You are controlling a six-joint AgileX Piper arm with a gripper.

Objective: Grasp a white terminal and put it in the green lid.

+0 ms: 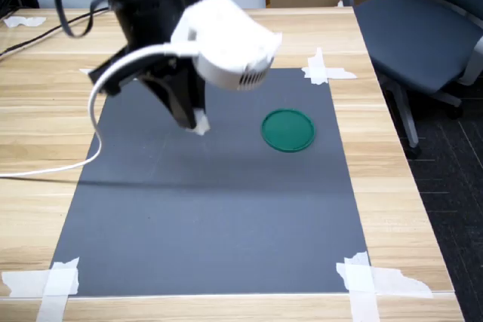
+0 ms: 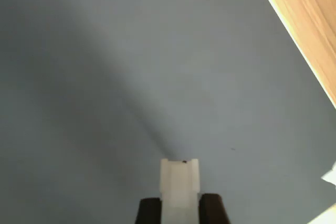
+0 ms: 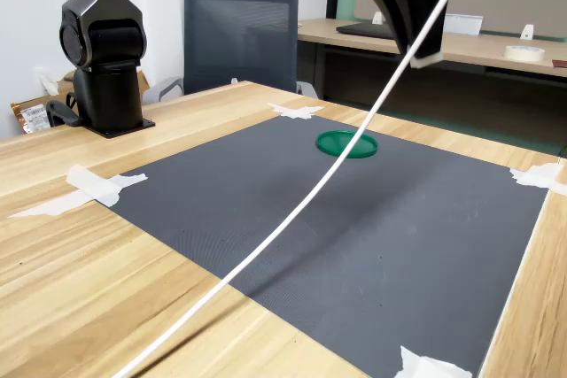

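The single arm is seen angled downward in the first exterior view, with a white camera housing (image 1: 230,43) mounted at the wrist. The gripper (image 1: 195,120) is pointed down and is held clear of the tabletop in both exterior views. In the wrist view, its two dark fingers (image 2: 211,209) are closed against a small white block (image 2: 179,190) clamped between them.

The white terminal (image 2: 179,187) is a tiny whitish, slightly translucent plastic block with a stepped, notched end, held upright off the surface – in the first exterior view it shows only as a small pale bit (image 1: 200,123) at about 9 o'clock from the green lid (image 1: 287,130), well apart from it. The green lid is a flat, round, dark-green disc with a thin raised rim, lying flat and empty – in the second exterior view it appears as a thin green ellipse (image 3: 346,143).
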